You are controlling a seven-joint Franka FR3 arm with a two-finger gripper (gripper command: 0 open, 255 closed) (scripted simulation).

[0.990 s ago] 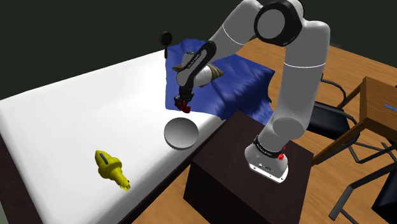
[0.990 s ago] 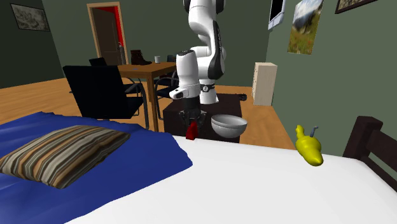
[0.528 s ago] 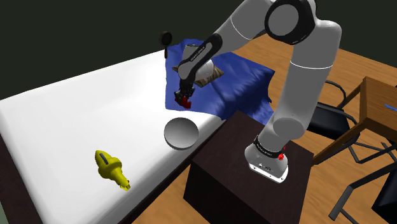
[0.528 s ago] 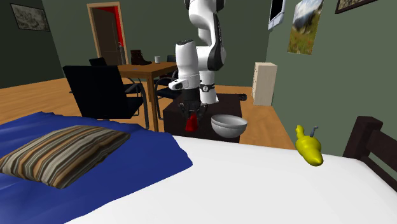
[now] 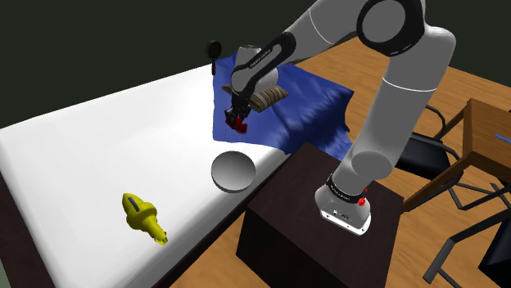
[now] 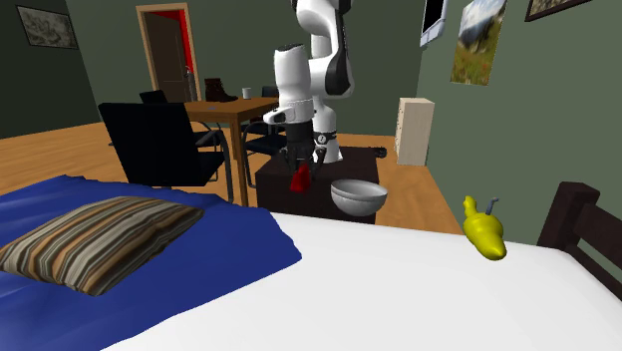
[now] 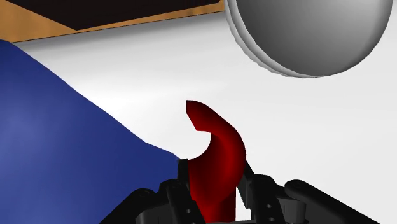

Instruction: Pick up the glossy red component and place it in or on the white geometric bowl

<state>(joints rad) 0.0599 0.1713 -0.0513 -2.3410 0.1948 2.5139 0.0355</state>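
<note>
Wrist view: your hand [image 7: 214,191] pinches the red hook [image 7: 219,149] above the bed [image 7: 127,83], blue blanket [image 7: 57,140] beside it, grey bowl [image 7: 312,32] near; yellow toy [image 5: 141,214] well apart.

The one bed [image 5: 98,147] carries one blanket [image 6: 214,254], one striped pillow [image 6: 95,239], one bowl [image 5: 232,172] and one yellow toy [image 5: 142,215]. There is one arm [image 5: 401,90], one stand [image 5: 303,221], one gripper [image 5: 237,117] with two fingers [image 7: 257,191], and one red part [image 7: 219,153]. Farther off are one wooden table [image 6: 234,108], one mug [image 6: 245,93] and one white cabinet [image 6: 415,131].
</note>
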